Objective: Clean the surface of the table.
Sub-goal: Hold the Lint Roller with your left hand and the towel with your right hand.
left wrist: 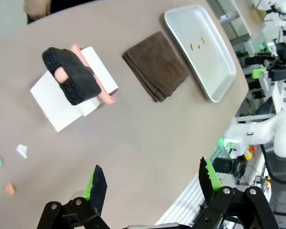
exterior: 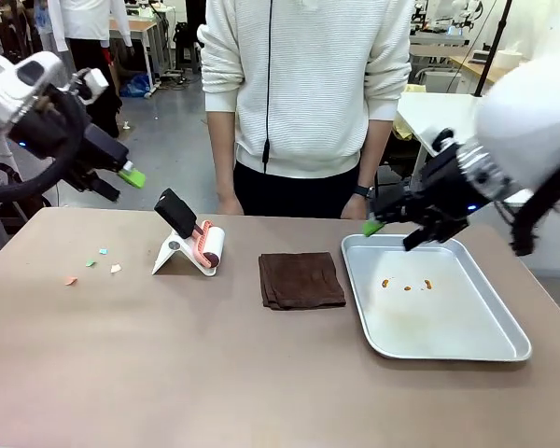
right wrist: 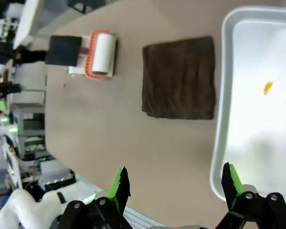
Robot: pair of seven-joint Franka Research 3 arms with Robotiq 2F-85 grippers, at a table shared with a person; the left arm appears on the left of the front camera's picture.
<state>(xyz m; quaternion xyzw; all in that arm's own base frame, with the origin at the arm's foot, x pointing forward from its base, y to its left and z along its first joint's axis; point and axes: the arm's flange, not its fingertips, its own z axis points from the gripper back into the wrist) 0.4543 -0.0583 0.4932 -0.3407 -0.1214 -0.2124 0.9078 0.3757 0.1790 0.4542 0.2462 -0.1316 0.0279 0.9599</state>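
Note:
The brownish-taupe table (exterior: 168, 355) carries a few small paper scraps (exterior: 93, 266) near its left side, also lying at the left edge of the left wrist view as scraps (left wrist: 9, 157). A lint roller (exterior: 198, 245) with a black handle rests on a white stand left of centre. A folded brown cloth (exterior: 301, 279) lies in the middle. My left gripper (exterior: 131, 175) hovers open above the far left, empty. My right gripper (exterior: 373, 224) hangs open over the tray's far corner, empty.
A silver tray (exterior: 467, 341) with small orange crumbs (exterior: 407, 285) sits at the right. A person in a white sweater (exterior: 303, 84) stands at the far edge, hands by the table rim. The near half of the table is bare.

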